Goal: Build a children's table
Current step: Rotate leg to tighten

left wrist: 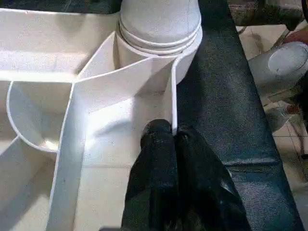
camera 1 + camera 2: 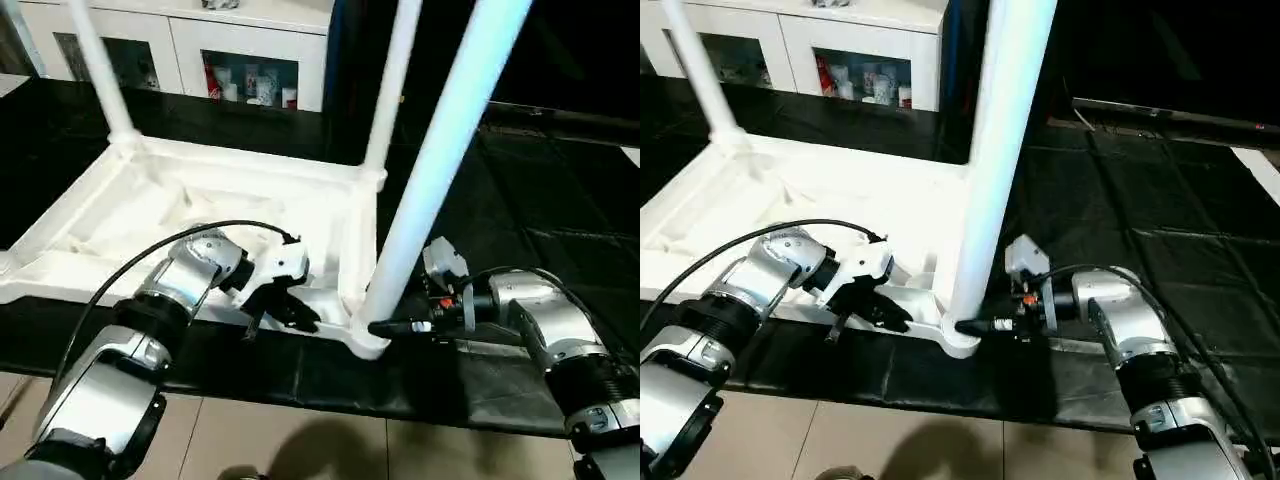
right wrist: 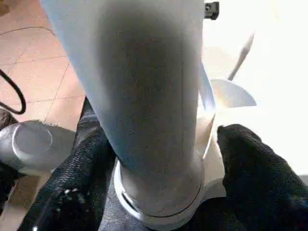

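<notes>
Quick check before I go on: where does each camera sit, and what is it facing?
Head eyes: look forward and down at the upturned table top, over both forearms.
Left wrist: looks along the shut left gripper, pinching the top's rim.
Right wrist: looks along the right gripper, fingers either side of the near leg.
Shared: that leg in its corner socket.

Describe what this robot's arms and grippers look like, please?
Both forearms are silver smooth cylinders with black rings at the joints. The left gripper has two black fingers below a white housing, with a black cable arching over the wrist. The right gripper is black too, with a small white block, red details and a black cable.
</notes>
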